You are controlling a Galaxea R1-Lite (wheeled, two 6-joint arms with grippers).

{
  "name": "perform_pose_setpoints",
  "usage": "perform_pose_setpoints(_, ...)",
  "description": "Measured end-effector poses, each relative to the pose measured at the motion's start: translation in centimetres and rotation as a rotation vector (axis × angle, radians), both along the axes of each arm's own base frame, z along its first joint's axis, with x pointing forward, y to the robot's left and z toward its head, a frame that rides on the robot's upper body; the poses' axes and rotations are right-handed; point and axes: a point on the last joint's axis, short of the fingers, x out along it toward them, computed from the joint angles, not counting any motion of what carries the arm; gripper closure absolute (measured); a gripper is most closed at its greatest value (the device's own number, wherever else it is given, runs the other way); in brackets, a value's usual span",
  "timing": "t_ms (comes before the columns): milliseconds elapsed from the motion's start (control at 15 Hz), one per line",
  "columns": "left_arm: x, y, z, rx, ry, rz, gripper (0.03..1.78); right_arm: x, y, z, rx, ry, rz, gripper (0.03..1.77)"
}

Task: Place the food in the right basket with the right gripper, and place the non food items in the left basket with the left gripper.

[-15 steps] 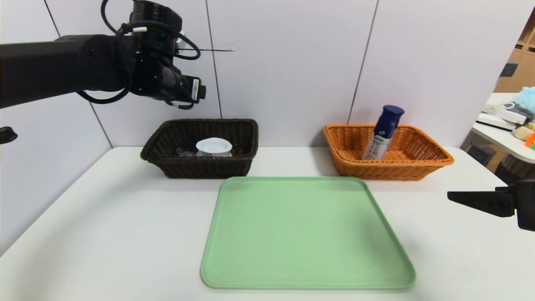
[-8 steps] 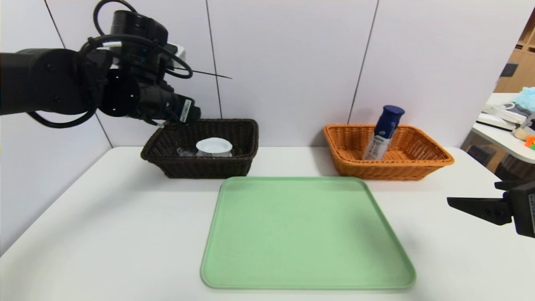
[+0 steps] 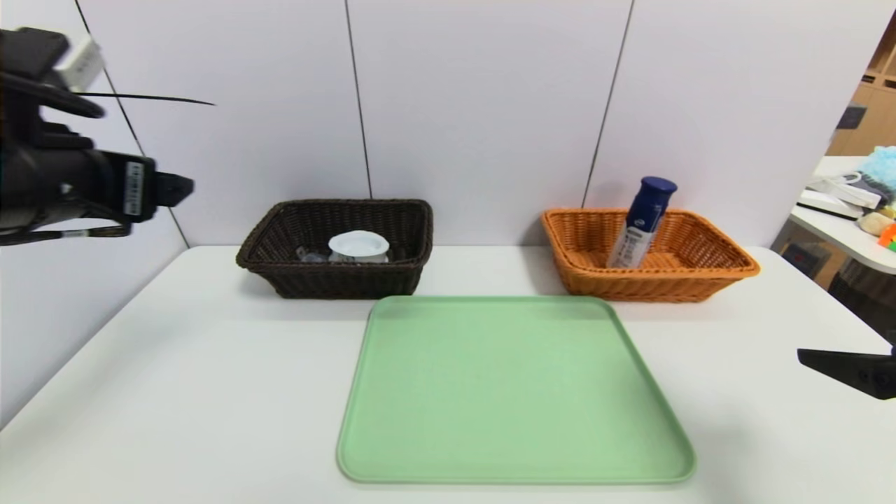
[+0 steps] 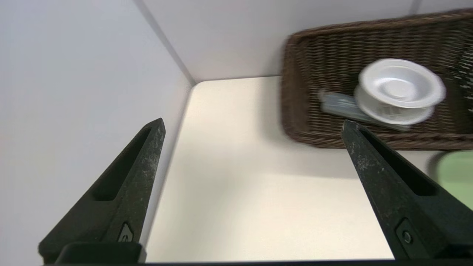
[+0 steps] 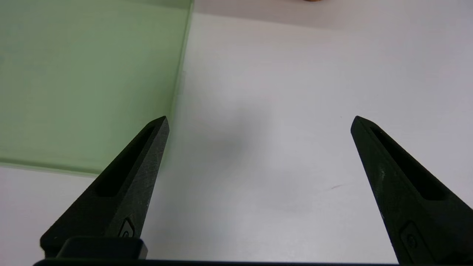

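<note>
Little is left to spoil: a careless swing of the left gripper [image 4: 251, 125] could clip the left basket [image 4: 295, 111]. Its fingers [image 4: 147, 155] are spread and hold nothing; the white container [image 4: 401, 90] and grey case [image 4: 338, 107] lie ahead inside that basket. The right gripper [image 5: 258, 122] hangs empty and spread over the bench [image 5: 295, 111], the bottle [image 3: 640, 220] well beyond, leaning in the right basket [image 3: 700, 273].

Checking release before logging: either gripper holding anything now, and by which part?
Nothing held. Left gripper and right gripper both stand open with nothing between the fingers.
</note>
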Motion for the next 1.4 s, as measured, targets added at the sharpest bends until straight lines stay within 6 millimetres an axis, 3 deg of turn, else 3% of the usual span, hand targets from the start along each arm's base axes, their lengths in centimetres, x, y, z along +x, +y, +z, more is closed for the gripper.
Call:
perform_pose_setpoints(200,-4.7,2.6,0.7,-0.019,-0.08,0.07,0.12,-2.0,-0.3,-0.1,0.001,-0.045,-0.029,0.1)
perform_pose_setpoints(333,-7.9,3.6,0.0,-0.024,-0.109,0.113,0.12,-3.5,-0.5,0.2,0.002,-0.099,-0.049,0.1)
perform_pose_setpoints(533,-13.2,4.2,-1.9,-0.034,-0.166,0.126,0.12,-6.7,-0.4,0.2,0.002,-0.195,-0.065,0.1)
perform_pose_setpoints(800,-19.8,4.2,-6.0,-0.045,-0.241,0.089,0.12,-11.8,-0.2,-1.5,-0.002,-0.347,-0.069,0.1)
perform_pose_setpoints(1000,-22.8,4.2,-9.4,-0.049,-0.28,0.067,0.12,-14.6,0.0,-3.4,0.002,-0.445,-0.078,0.1)
perform_pose_setpoints(1400,-25.9,4.1,-14.3,-0.049,-0.371,0.039,0.12,-15.7,0.0,-2.3,0.035,-0.734,-0.108,0.1)
